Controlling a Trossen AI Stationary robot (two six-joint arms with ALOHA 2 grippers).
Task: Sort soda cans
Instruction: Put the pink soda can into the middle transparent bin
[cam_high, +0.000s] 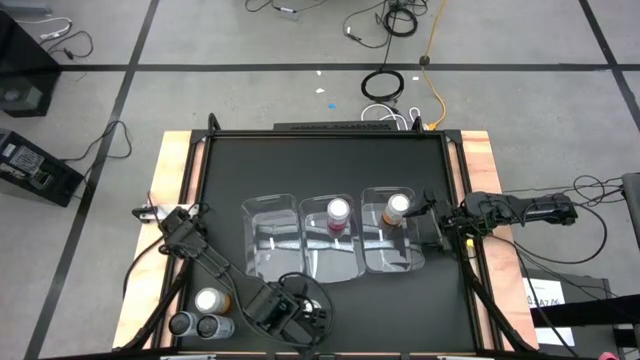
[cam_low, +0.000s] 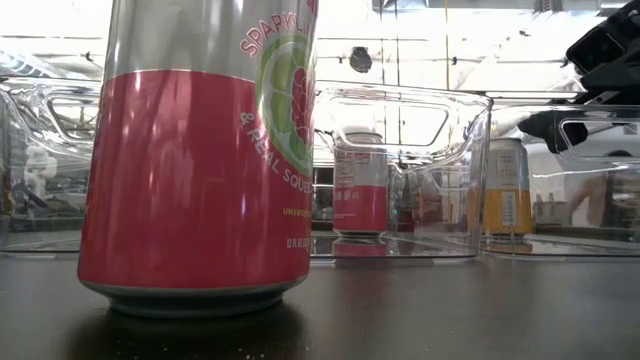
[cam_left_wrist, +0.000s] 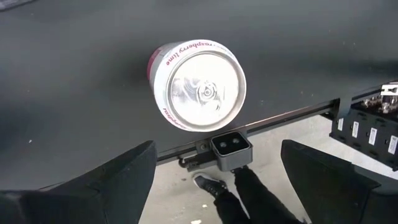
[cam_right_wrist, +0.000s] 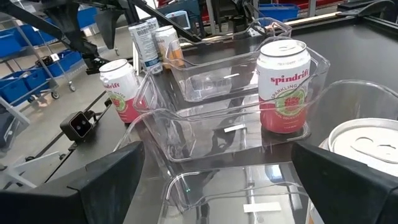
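A red-pink soda can stands upright on the black table by its near edge, and fills the low view's left. My left gripper hangs open above it, pointing steeply down, the can beyond its fingertips and untouched. In the high view this gripper hides the can. Another red-pink can stands in the middle clear bin, and an orange can in the right bin. One orange can and two silver cans stand at the near left. My right gripper waits open beside the right bin.
The left clear bin holds nothing. A small camera box sits on the table's near edge close to the red-pink can. A person's leg and shoe show below that edge. Wooden strips border the table's left and right sides.
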